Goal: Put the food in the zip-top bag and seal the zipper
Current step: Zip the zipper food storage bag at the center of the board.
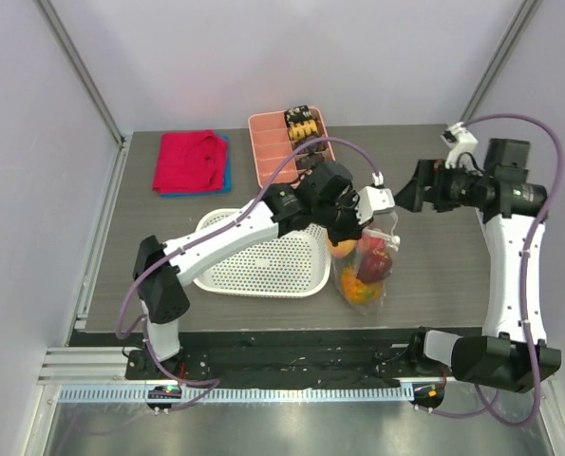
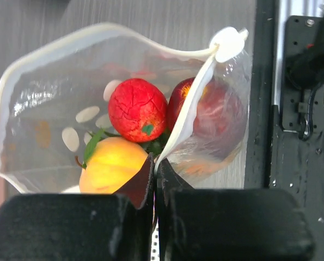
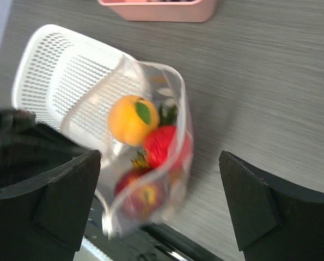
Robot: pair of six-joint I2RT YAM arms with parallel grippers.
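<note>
Beside the basket point(image 1: 263, 271), left end effector point(image 2: 154, 166) clamps the zip-top bag point(image 2: 53, 92), right end effector point(image 3: 159, 179) gapes empty, peach point(image 1: 356, 290) half-hidden.

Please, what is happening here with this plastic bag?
The left tool is shut on the zipper strip of the zip-top bag. A peach, a small red apple and a dark red apple lie inside. The right tool stands open near the bag, holding nothing. The bag is wide open, not yet sealed.
</note>
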